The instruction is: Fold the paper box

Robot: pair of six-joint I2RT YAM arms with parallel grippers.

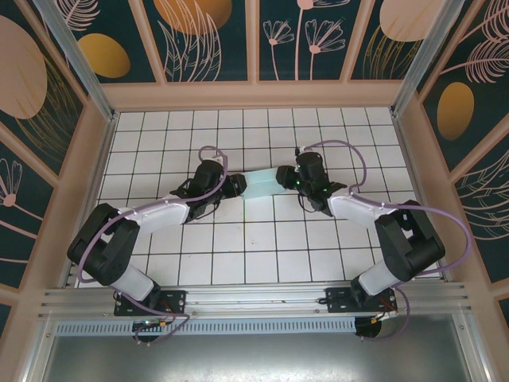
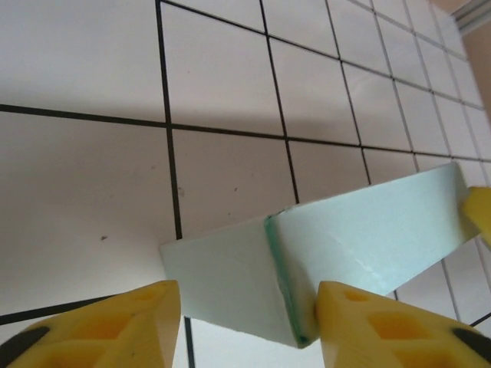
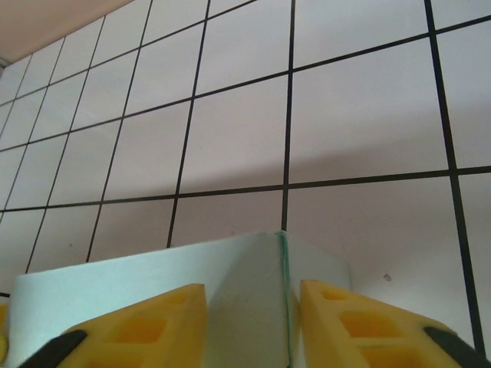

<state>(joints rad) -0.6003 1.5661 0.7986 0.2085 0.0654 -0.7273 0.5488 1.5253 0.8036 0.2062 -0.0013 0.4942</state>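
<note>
Between the left claw (image 2: pixel 249 305) and right claw (image 3: pixel 253 305), both part-open, grip unclear, spans the folded pale mint paper box (image 1: pixel 261 183).

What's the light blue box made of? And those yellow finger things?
The paper box looks like thin matte card: flat faces, sharp folded edge with a darker green crease. The yellow fingers look like moulded plastic, probably, with smooth recessed pockets.

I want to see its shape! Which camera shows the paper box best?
Left wrist: the paper box shows an end and a long side up close. From the top it is tiny; right wrist cuts off its bottom.
</note>
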